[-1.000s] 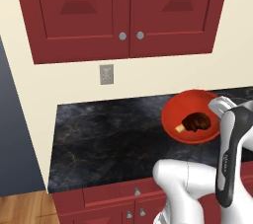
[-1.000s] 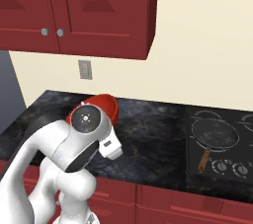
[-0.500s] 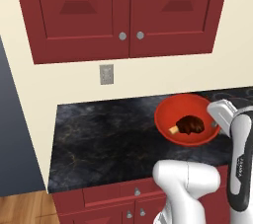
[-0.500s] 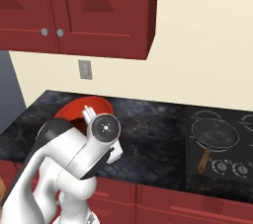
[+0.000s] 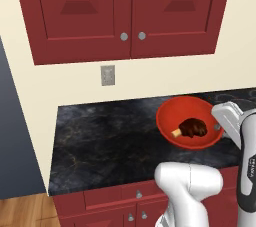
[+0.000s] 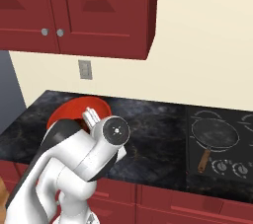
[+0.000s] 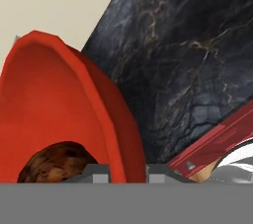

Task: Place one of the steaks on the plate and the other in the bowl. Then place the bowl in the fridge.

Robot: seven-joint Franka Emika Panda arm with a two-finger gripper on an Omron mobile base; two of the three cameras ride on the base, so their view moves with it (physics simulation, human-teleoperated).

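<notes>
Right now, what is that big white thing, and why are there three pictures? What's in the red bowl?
The white thing is a robot arm on a base that can drive, in a pretend computer kitchen. Two pictures come from cameras behind the arm, one on each side. The third comes from a camera on its hand.

The black counter has red cupboards above it. The bowl holds a dark brown chicken drumstick with a bone end. The gripper, the robot's two-finger hand, is pinching the bowl's rim, one finger inside and one outside. On the right, a black frying pan sits on the stove.

Glossy white arm (image 6: 74,168), dark joints
</notes>
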